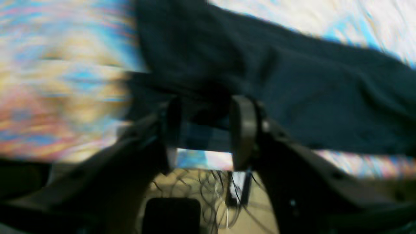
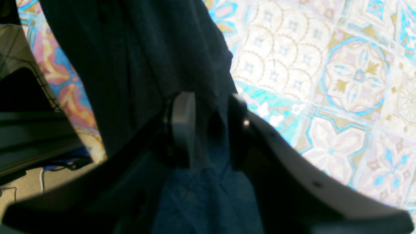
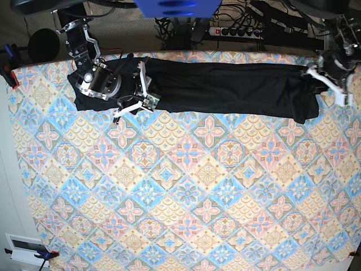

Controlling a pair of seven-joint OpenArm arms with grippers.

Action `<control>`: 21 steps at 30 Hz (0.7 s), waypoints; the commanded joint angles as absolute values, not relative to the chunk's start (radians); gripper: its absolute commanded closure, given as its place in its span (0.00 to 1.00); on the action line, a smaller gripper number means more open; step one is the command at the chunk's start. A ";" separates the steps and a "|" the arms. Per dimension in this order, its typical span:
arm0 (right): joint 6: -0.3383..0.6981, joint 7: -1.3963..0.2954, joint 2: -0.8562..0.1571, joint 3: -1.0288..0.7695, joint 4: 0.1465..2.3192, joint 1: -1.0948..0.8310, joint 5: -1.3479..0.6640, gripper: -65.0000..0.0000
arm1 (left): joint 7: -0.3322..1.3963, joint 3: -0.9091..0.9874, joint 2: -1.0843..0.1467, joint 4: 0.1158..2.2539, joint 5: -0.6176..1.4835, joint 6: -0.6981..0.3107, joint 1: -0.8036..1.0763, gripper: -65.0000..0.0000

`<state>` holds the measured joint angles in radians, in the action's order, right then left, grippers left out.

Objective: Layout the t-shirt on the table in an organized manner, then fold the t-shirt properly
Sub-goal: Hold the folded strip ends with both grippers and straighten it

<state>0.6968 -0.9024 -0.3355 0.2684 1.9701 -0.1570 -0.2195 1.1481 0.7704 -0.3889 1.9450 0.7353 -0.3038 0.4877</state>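
The black t-shirt [image 3: 225, 87] lies stretched in a long band along the far edge of the table [image 3: 186, 186]. At its right end my left gripper [image 3: 330, 84] is open. In the blurred left wrist view the left gripper [image 1: 204, 130] has its fingers apart at the edge of the t-shirt [image 1: 308, 97], holding nothing, over the table [image 1: 65, 81]. Over the shirt's left part rests my right gripper [image 3: 135, 93]. The right wrist view shows the right gripper [image 2: 209, 126] open, fingers apart, with the loose t-shirt [image 2: 130, 65] lying between them on the table [image 2: 341, 81].
Behind the table's far edge lie a power strip [image 3: 237, 31] and loose cables [image 1: 208, 188] on the floor. A red clamp [image 3: 11, 76] holds the cloth at the far left corner. The patterned cloth spreads wide in front of the shirt.
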 commanded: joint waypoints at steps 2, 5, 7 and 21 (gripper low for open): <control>0.698 -0.885 -0.341 0.265 1.989 -0.148 -0.234 0.74 | 1.139 0.812 -0.404 1.922 0.743 -0.306 0.460 0.57; 0.698 -0.885 -0.341 0.265 1.989 -0.148 -0.234 0.74 | 1.207 0.828 -0.467 1.837 0.748 -0.309 0.407 0.56; 0.698 -0.885 -0.340 0.266 1.989 -0.148 -0.234 0.74 | 1.254 0.809 -0.504 1.753 0.794 -0.317 0.355 0.56; 0.698 -0.885 -0.338 0.266 1.991 -0.143 -0.234 0.74 | 1.279 0.641 -0.667 1.391 0.908 -0.343 0.166 0.53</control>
<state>0.6998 -0.9024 -0.3351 0.2703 1.9701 -0.1551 -0.2199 1.2888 0.6247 -0.6296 1.3792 0.9028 -0.3431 0.1699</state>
